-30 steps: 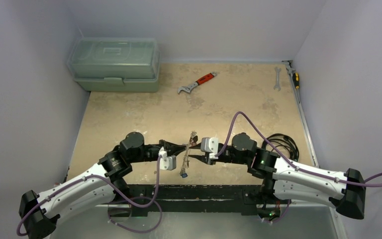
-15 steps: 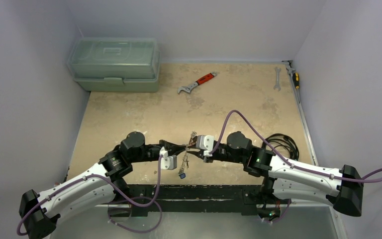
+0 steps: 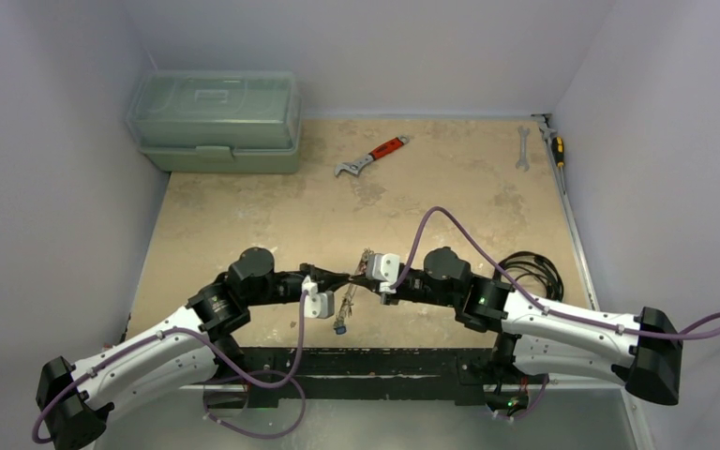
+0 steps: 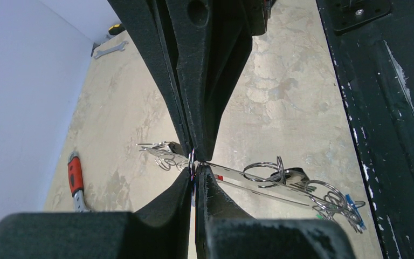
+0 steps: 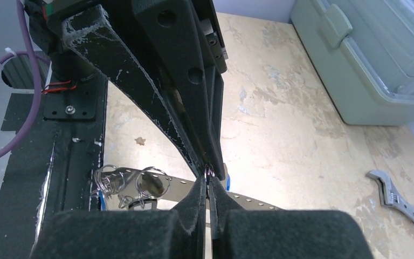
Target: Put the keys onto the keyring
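Left gripper (image 4: 194, 174) and right gripper (image 5: 208, 182) meet tip to tip above the worktop's (image 3: 431, 187) near edge, both pinched shut on the keyring's (image 4: 192, 157) thin wire. A perforated metal strip (image 4: 237, 182) passes just beside their tips, with the keys (image 4: 350, 213) bunched at its end.

The left gripper (image 3: 347, 278) and right gripper (image 3: 366, 279) meet tip to tip near the front edge. Bare tabletop (image 3: 431, 202) stretches behind them to the wrench (image 3: 372, 157), toolbox (image 3: 216, 120) and spanner (image 3: 522, 148).
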